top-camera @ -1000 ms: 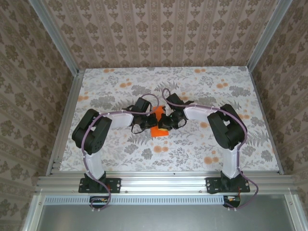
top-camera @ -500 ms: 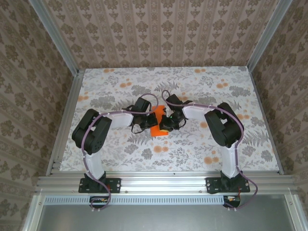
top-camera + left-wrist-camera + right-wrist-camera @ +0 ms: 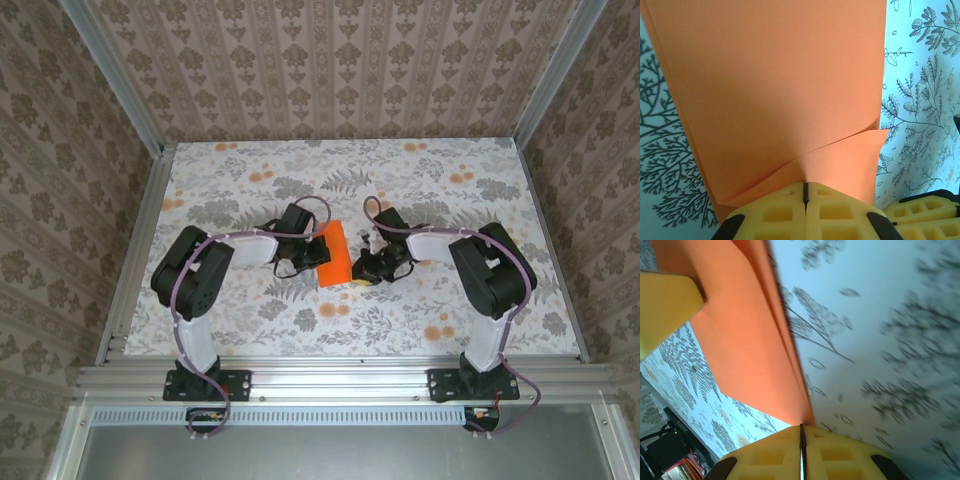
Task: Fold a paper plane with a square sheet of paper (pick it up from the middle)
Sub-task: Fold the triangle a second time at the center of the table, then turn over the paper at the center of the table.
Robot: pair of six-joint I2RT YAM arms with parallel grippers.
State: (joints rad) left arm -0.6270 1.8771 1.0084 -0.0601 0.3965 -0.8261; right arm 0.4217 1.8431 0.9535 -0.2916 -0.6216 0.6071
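- One closed grip holds the paper [image 3: 336, 255] — left gripper [image 3: 805, 187] pinches its left edge, right gripper [image 3: 801, 430] slightly open at its near-right corner.
- Paper's long axis runs near-to-far between them — neither arm nearer.

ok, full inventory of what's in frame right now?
orange paper: one, bright orange, folded, table centre between the grippers
tablecloth: one, pale with grey leaves and orange flowers, covering the table
walls: three, beige patterned wallpaper, left, back and right
frame rail: one, silver, near edge
left arm: one, black and white, left side
right arm: one, black and white, right side
left gripper: one, yellow fingers, shut on the orange paper
right gripper: one, yellow fingers, slightly open at the paper's edge
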